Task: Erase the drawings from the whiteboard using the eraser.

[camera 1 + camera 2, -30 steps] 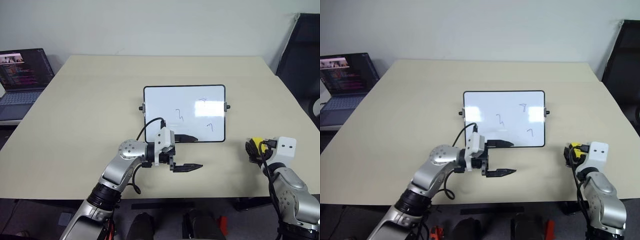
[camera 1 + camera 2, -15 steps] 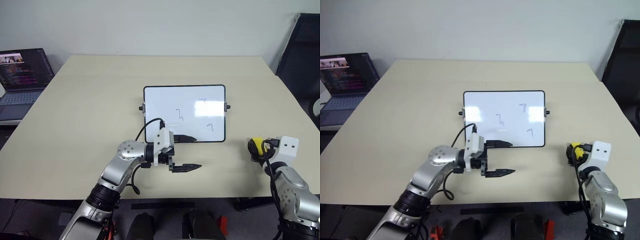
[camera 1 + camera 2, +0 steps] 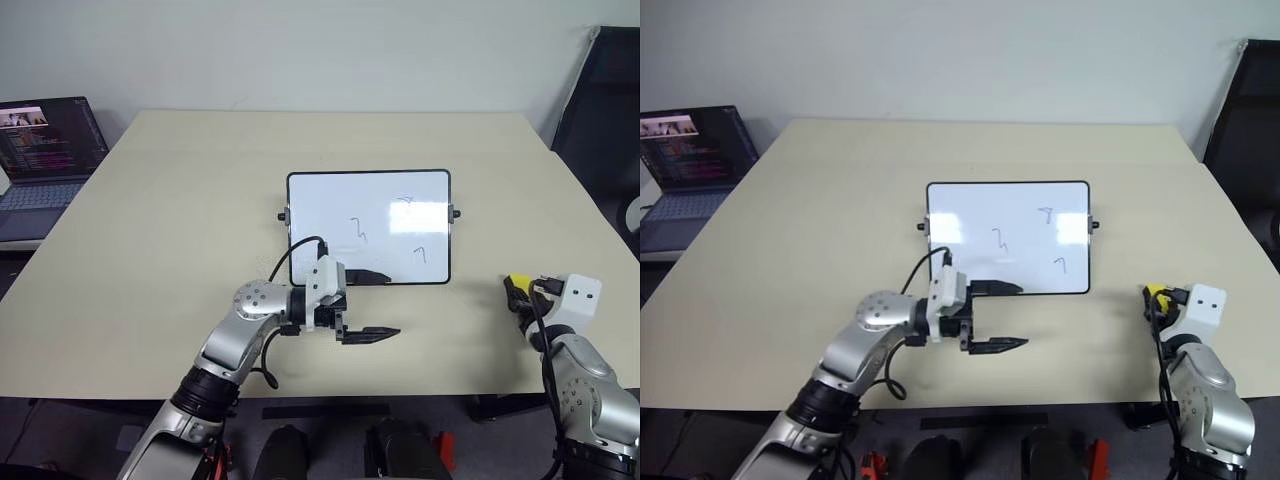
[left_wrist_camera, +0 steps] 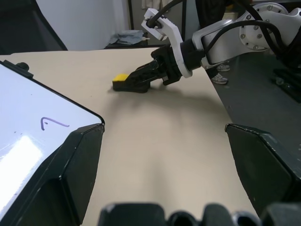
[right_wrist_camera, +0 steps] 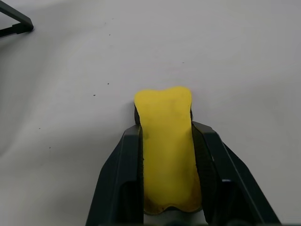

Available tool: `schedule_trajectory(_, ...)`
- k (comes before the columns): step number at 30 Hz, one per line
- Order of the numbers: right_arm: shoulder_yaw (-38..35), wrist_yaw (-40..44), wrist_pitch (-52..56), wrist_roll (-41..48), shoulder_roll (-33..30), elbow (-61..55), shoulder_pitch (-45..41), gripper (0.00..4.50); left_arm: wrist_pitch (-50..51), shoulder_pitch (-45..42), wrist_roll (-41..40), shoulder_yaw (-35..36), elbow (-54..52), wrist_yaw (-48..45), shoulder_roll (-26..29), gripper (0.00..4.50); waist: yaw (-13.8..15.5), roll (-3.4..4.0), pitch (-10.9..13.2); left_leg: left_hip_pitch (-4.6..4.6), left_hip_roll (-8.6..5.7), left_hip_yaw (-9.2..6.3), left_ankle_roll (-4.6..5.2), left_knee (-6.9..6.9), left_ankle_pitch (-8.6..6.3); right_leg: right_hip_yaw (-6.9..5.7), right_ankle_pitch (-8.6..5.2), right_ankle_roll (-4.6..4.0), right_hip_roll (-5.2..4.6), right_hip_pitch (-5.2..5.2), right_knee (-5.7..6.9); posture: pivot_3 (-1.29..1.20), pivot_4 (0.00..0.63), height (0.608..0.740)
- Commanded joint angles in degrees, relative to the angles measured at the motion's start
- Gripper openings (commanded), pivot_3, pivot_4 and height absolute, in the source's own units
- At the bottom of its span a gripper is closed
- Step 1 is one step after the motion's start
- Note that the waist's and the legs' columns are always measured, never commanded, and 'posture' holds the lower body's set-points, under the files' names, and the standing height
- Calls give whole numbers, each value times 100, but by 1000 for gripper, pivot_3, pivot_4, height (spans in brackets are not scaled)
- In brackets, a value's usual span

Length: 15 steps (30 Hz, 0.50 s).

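Beige tabletop (image 3: 180, 220) fills the left eye view, with a white wall behind and a laptop (image 3: 45, 160) off at the far left edge. Near the middle stands the whiteboard (image 3: 369, 227), propped up, with three small drawings (image 3: 360, 230) on it. Just in front of the board hangs the left gripper (image 3: 368, 305), pointing sideways with its two black fingers spread apart and nothing between them. Way over by the right edge sits the right gripper (image 3: 521, 293), well apart from the board, with a bit of yellow at its tip

From the right eye view the layout looks the same. All three marks are on the board, so no wiping has been done yet

Looking along the left wrist view, a corner of the board with one mark is close by. Across the bare tabletop, the right gripper is squeezed on the eraser (image 4: 123, 81), which sits low against the tabletop

Up close in the right wrist view, the two fingers (image 5: 120, 174) press on both sides of the yellow eraser, and its sides are pinched in

So the step in hand looks like picking up the eraser, and the grab seems done. Next it should probably lift the eraser, carry it left to the board, put the dark side down on a mark and rub. Keeping the squeeze firm matters, or the soft block could slip out
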Motion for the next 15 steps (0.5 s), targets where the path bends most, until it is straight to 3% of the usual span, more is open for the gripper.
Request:
schedule_trajectory(1, -109, -15, -117, 106, -35, -24, -91, 1076, -136, -97, -4, 122, -21, -27, 21, 4500, 0, 0, 0, 0, 0, 1, 0, 0, 0, 0, 0, 0, 0, 0, 0, 0, 150, 740)
schedule_trajectory(9, 26, 40, -259, -63, -153, -89, -111, 1075, -147, -79, 30, 128, -16, 99, -12, 4500, 0, 1, 1, 0, 0, 1, 0, 0, 0, 0, 0, 0, 0, 0, -1, 0, 150, 740)
schedule_trajectory(15, 403, 350, -966, -251, -217, -345, 25, 1075, -594, -121, 903, 160, 333, 1147, -140, 4500, 0, 2, 1, 0, 0, 0, 0, -1, 0, 1, 0, 0, 0, -1, 0, 0, 150, 740)
